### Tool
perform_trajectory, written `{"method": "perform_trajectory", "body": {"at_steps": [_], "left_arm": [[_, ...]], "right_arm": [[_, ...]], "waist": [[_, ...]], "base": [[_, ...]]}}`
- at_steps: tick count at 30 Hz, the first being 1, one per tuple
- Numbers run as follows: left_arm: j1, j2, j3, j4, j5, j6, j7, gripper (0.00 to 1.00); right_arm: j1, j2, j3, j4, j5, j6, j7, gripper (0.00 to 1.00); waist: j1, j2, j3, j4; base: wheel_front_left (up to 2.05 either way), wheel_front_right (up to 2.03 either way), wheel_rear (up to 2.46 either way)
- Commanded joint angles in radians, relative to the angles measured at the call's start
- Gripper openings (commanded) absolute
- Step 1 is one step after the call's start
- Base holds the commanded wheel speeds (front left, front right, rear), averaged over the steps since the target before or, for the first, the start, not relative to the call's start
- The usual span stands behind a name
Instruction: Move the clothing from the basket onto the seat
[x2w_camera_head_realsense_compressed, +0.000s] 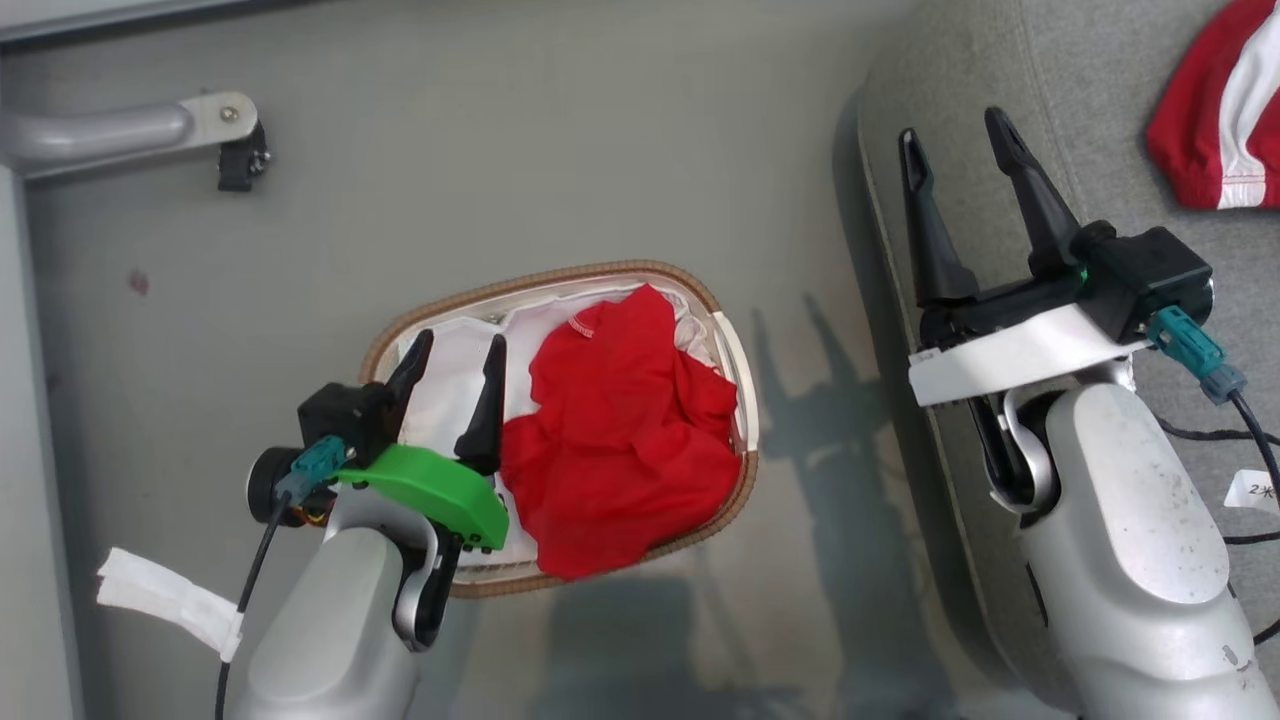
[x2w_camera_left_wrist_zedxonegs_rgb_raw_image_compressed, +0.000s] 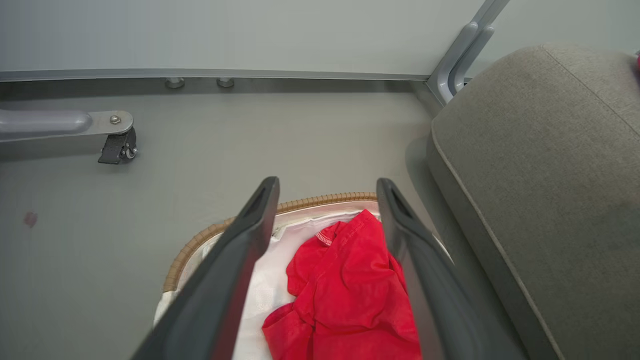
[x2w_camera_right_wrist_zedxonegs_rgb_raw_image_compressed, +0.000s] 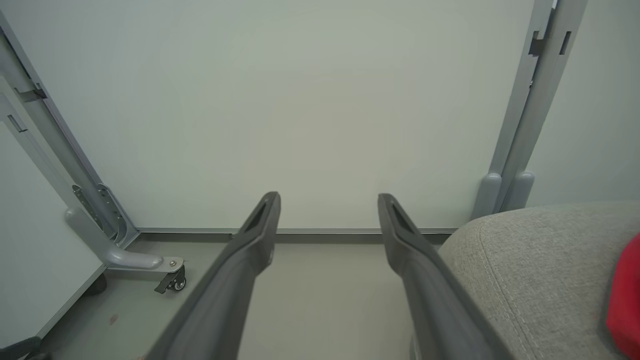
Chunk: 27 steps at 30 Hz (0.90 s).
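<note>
Hovering over the left part of the small oval cream-white plastic basket with a brown woven rim (x2w_camera_head_realsense_compressed: 640, 270), the left tool (x2w_camera_head_realsense_compressed: 460, 345) has its two dark fingers spread with nothing between them; beneath them shows the thin white liner sheet (x2w_camera_head_realsense_compressed: 545, 315) rather than cloth; the plain bright red garment with a ribbed collar (x2w_camera_head_realsense_compressed: 625, 430) lies just beside that tool on the robot's right, filling the right part of the basket; its long axis seems to run from the collar near the far rim to a fold that hangs over the near rim; so the coming grasp, as I judge it, calls for a short shift to the right and a descent onto the heap; the left arm is plainly the nearer one; the right tool (x2w_camera_head_realsense_compressed: 953, 130) is also spread and empty, held above the left edge of the large grey woven-fabric seat cushion (x2w_camera_head_realsense_compressed: 1000, 60), well apart from the basket; the basket stands on the grey floor (x2w_camera_head_realsense_compressed: 550, 150) near that left edge of the seat; counted: two red garments, one in the basket and one, the red garment with a broad white stripe (x2w_camera_head_realsense_compressed: 1225, 110), already lying on the seat toward its far right; one basket; one seat; one liner; two tools.
</note>
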Motion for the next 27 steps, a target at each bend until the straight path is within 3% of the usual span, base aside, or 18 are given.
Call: {"method": "perform_trajectory", "body": {"at_steps": [1, 13, 27], "left_arm": [[-0.039, 0.017, -0.015, 0.013, -0.009, -0.004, 0.001, 1.0], [-0.212, 0.05, -0.201, 0.144, -0.106, -0.004, 0.001, 1.0], [-0.371, -0.012, -0.488, 0.349, -0.245, -0.004, 0.025, 1.0]], "right_arm": [[-0.014, -0.003, 0.003, -0.012, 0.013, -0.001, -0.001, 1.0], [-0.082, -0.003, 0.045, -0.09, 0.068, -0.001, -0.001, 1.0], [-0.106, -0.002, 0.084, -0.144, 0.08, -0.001, -0.001, 1.0]], "waist": [[0.0, 0.0, 0.112, -0.05], [0.0, 0.0, 0.265, -0.111], [0.0, 0.0, 0.344, -0.178]], "base": [[0.0, 0.0, 0.0], [0.0, 0.0, 0.0], [0.0, 0.0, 0.0]]}}
